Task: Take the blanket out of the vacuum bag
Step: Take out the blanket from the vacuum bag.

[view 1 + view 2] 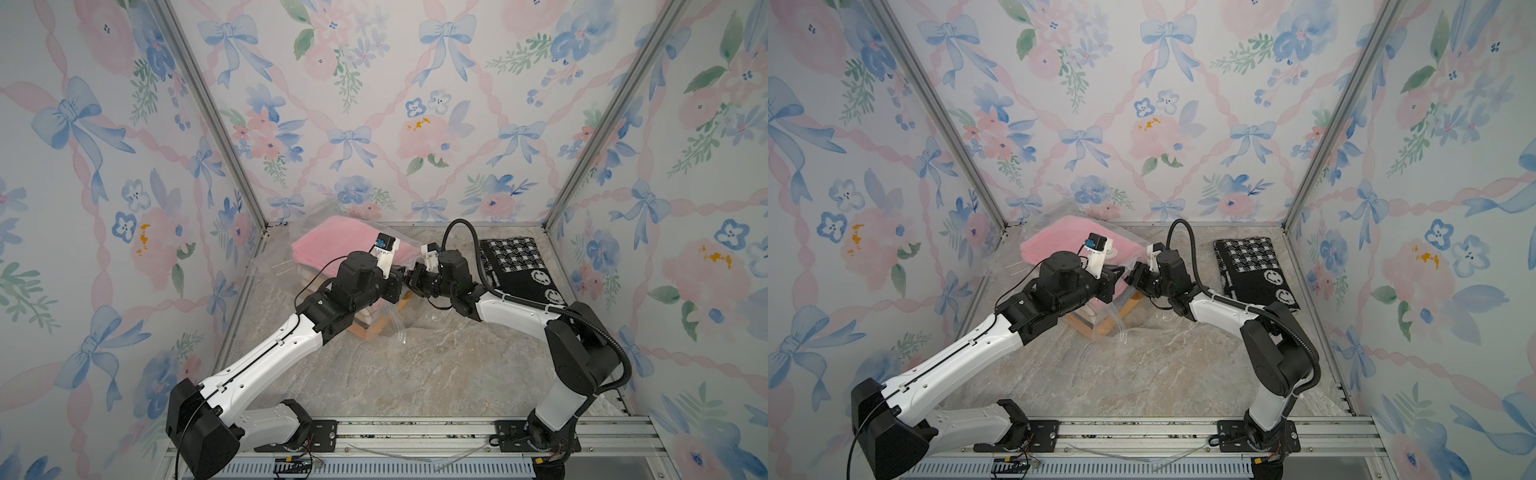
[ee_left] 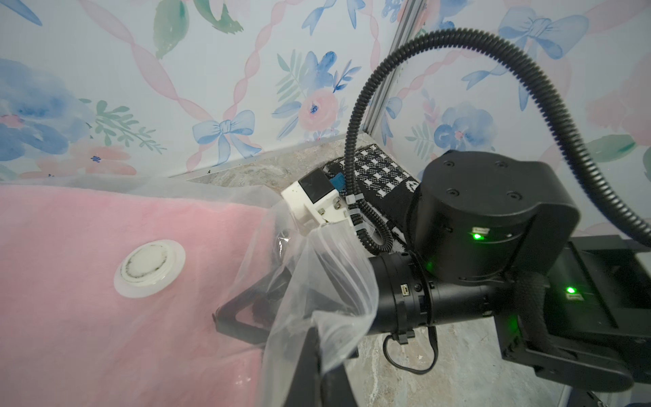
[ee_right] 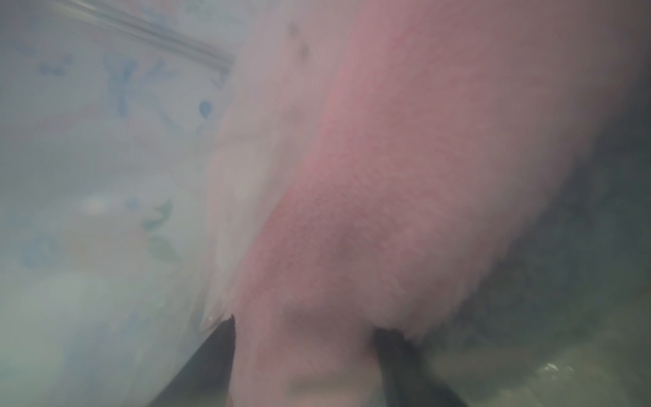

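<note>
Left gripper [image 1: 401, 277]: shut, pinched on film at the vacuum bag [image 2: 327, 267] mouth.
Right gripper [image 3: 306, 327]: reached inside that mouth, jaws wide, not yet closed on a pink blanket [image 3: 387, 176] fold.
Vacuum bag: lay far left on the table, valve cap [image 2: 149, 268] up, blanket inside.
Nearby: folded black-and-white smiley cloth [image 1: 519, 266], far right, apart.
Surface: marble-patterned tabletop [image 1: 415, 374].
Room: floral bow wallpaper [image 1: 374, 104].

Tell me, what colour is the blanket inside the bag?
The blanket is pink, seen through the clear vacuum bag; the left wrist view shows it best.
</note>
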Robot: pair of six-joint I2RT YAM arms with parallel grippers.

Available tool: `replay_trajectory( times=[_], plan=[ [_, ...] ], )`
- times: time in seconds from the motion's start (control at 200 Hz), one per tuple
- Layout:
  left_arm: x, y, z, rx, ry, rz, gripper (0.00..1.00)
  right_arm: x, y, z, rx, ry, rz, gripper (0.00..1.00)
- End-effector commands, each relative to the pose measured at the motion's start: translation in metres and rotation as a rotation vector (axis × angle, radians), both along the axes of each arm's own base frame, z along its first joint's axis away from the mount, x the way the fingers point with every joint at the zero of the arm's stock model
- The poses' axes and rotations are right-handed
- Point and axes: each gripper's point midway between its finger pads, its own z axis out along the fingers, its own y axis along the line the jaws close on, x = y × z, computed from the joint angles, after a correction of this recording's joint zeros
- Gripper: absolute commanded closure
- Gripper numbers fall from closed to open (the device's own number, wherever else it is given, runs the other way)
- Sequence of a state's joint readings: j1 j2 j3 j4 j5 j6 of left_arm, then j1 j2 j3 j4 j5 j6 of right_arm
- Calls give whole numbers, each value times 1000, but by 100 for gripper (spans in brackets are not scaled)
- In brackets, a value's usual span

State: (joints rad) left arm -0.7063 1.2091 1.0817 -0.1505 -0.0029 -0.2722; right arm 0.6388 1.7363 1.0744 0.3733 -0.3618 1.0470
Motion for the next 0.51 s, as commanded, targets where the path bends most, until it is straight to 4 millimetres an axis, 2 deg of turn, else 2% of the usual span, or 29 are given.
replay_trajectory(
  times=[0.0,0.3,0.5],
  plan=[
    [1,3,15,-35,-59,-4,100,-6,-1,-16,-50,19,-7,35],
    [0,6,8,-39,-46,2,100,-13,-15,-41,-119,50,-23,34],
    [0,10,9,-37,-46,10,100,-7,-10,-42,-119,56,-17,34]
  ],
)
